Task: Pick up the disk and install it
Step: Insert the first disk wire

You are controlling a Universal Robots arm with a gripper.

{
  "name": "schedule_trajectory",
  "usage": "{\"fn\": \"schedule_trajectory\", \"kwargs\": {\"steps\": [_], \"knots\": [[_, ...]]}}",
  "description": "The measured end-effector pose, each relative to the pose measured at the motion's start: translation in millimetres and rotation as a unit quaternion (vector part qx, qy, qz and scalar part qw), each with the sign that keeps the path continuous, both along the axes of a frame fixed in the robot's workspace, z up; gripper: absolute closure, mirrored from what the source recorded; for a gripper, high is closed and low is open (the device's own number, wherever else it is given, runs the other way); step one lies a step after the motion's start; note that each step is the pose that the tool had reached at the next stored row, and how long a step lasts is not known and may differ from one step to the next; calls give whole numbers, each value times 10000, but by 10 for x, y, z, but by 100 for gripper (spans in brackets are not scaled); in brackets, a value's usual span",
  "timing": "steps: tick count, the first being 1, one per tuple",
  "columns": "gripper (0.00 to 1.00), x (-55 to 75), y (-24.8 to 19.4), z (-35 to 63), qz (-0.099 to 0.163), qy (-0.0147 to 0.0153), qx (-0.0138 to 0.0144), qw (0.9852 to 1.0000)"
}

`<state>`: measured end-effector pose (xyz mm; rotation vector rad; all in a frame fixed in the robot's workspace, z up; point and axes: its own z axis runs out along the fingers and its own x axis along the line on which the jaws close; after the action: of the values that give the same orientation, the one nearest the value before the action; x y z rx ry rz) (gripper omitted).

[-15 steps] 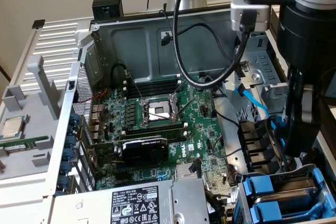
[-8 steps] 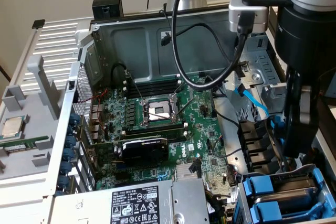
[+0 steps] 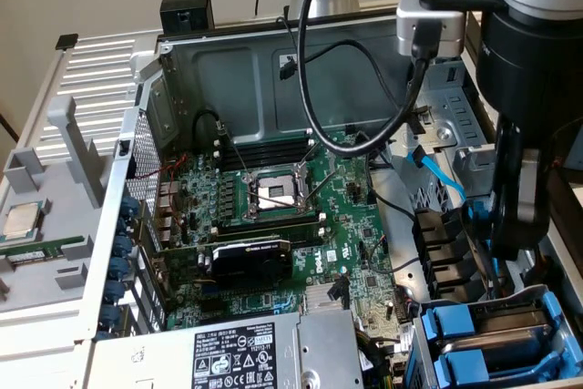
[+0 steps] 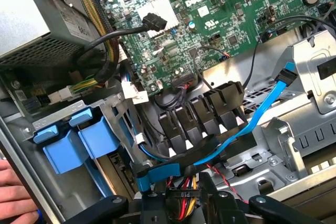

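Note:
Two bright blue carrier fronts (image 3: 458, 342) sit side by side in the drive cage at the exterior view's lower right. The wrist view shows the same carriers (image 4: 73, 142). The disk's metal body is hidden, so I cannot tell whether a carrier holds it. My gripper (image 3: 516, 225) hangs low inside the case, just behind the cage and beside a light blue data cable (image 3: 442, 175). In the wrist view the gripper (image 4: 181, 211) is right over a bundle of yellow, red and black power wires (image 4: 182, 199) and the data cable's blue plug (image 4: 157, 176).
The motherboard (image 3: 273, 216) fills the case floor, with a power supply (image 3: 237, 353) in front. A row of black cable clips (image 4: 202, 119) lies close to the gripper. A grey tray on the exterior view's left holds a square chip (image 3: 23, 219) and a green memory stick (image 3: 41, 249). A person's hand (image 4: 11, 190) rests at the case edge.

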<state>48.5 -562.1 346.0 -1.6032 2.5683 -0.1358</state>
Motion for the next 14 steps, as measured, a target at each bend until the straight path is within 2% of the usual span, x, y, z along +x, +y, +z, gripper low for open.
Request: {"fn": "schedule_trajectory", "kwargs": {"steps": [5, 7, 11, 14], "knots": [[65, -3, 1, 1, 0, 0, -1, 10000], [65, -13, 16, 0, -1, -4, -7, 10000], [65, -60, 62, 4, 0, -17, -34, 10000], [65, -92, 81, 12, 0, -29, -79, 10000]]}}
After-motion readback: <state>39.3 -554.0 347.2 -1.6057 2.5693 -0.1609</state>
